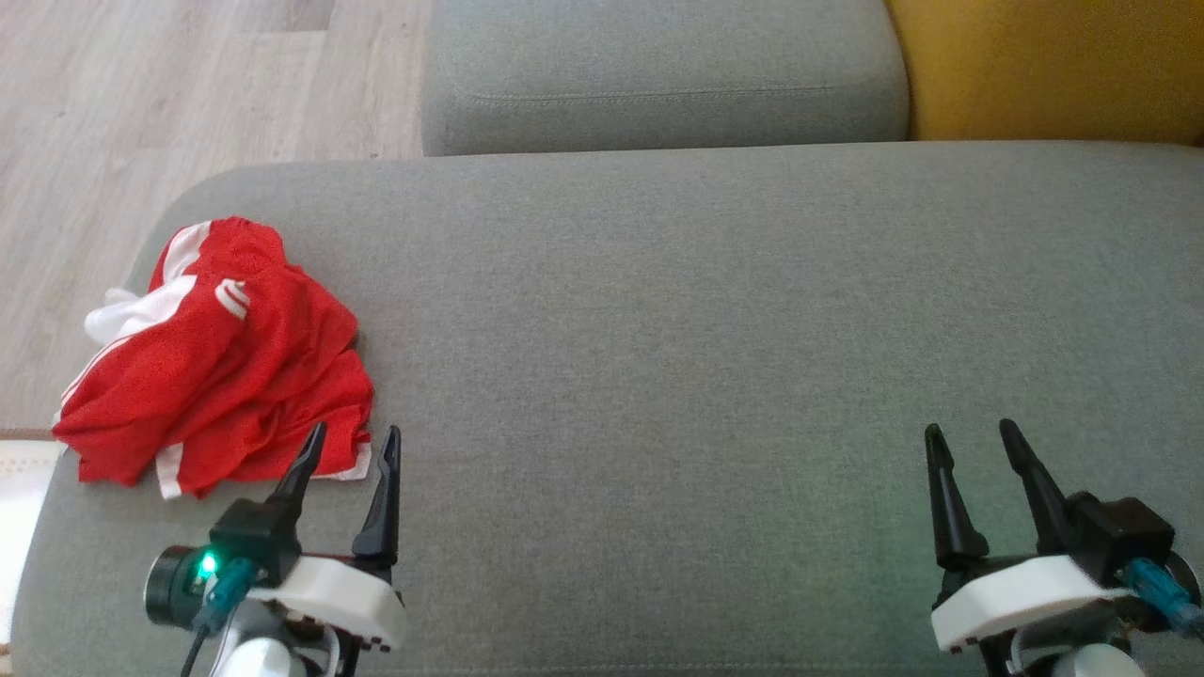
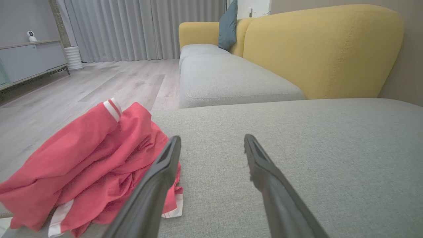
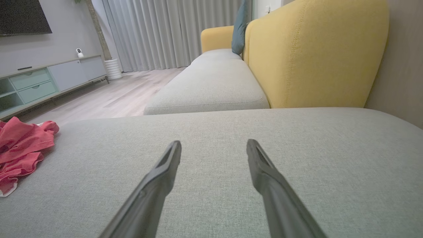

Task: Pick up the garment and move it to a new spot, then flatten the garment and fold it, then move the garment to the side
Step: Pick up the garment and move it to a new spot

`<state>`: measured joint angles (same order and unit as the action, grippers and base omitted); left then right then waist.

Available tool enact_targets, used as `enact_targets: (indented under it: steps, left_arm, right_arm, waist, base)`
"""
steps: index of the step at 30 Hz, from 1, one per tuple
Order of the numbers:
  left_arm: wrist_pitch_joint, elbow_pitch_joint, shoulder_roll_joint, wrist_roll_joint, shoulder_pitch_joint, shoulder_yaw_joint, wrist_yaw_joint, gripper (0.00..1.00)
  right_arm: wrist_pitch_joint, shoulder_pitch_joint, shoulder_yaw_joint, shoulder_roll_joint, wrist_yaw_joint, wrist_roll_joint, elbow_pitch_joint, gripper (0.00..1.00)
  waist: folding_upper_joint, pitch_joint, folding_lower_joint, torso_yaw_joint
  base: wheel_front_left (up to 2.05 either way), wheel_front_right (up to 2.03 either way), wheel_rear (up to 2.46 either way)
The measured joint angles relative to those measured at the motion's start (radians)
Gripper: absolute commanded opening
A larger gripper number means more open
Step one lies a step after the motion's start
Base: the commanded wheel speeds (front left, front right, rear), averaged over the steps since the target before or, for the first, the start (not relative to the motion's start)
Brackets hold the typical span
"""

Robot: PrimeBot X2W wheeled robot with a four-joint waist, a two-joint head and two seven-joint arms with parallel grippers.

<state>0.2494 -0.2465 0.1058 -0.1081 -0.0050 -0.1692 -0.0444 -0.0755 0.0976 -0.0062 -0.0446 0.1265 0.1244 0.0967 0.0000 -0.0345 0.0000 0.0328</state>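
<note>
The garment is red with white stripes and lies crumpled at the left end of a grey cushion, partly over its edge. My left gripper stands open just at the garment's near right corner, nothing between its fingers. In the left wrist view the garment lies left of the open left gripper, with the left finger in front of its hem. My right gripper is open far to the right over bare cushion. The right wrist view has the open right gripper and the garment at the far left.
A second grey seat cushion lies beyond, with a yellow backrest at the right. Wooden floor runs along the left. A low cabinet and curtains stand far off.
</note>
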Motion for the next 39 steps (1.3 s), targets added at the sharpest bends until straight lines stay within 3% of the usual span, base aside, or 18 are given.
enact_targets:
  steps: [9,27,39]
  left_arm:
    - [0.0,-0.004,-0.008,0.0,-0.002,0.018,-0.001,1.0]
    - [0.0,-0.016,-0.007,-0.01,-0.025,0.06,-0.009,1.0]
    - [0.0,-0.017,-0.008,-0.011,-0.026,0.085,-0.011,1.0]
  right_arm:
    - [-0.001,0.0,-0.004,0.0,0.0,0.009,-0.005,1.0]
    - [0.014,-0.005,0.065,0.001,0.0,0.024,-0.048,1.0]
    - [0.023,-0.005,0.069,0.001,0.0,0.026,-0.049,1.0]
  waist:
    - [0.0,0.006,0.0,0.057]
    - [0.0,0.01,0.0,0.294]
    - [0.0,0.025,0.0,0.309]
  base:
    - [0.0,0.0,0.0]
    - [0.0,0.0,0.0]
    - [0.0,0.0,0.0]
